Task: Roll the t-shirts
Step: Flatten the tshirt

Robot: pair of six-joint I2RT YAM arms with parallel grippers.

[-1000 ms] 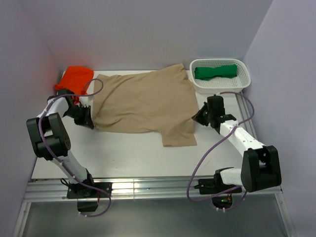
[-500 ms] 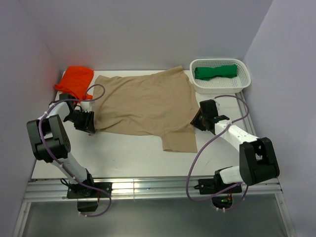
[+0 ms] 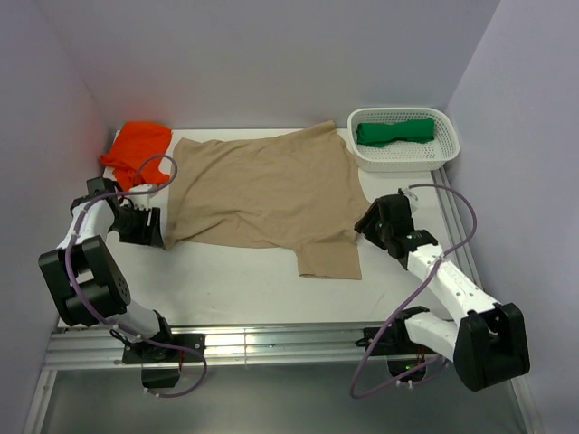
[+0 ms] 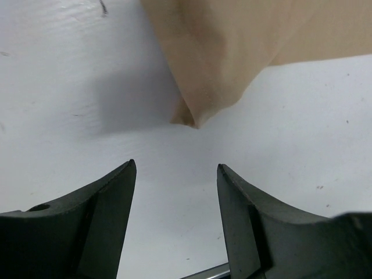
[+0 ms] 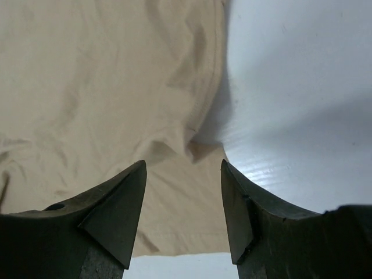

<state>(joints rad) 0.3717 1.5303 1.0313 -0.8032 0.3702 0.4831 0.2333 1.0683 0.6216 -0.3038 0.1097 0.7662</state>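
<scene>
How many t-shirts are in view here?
3. Tan shirt spread flat mid-table; orange shirt bunched far left; green shirt in the basket, far right. Any beneath these would be hidden.

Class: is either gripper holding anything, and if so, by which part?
Nothing is held. The left gripper stands open just short of a corner of the tan t-shirt; the right gripper is open over its edge.

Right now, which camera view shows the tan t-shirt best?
The top external view: it shows the whole tan t-shirt, spread flat, with its full outline. The left wrist view shows only one corner past the open jaws. The right wrist view shows only a wrinkled stretch along one edge.
</scene>
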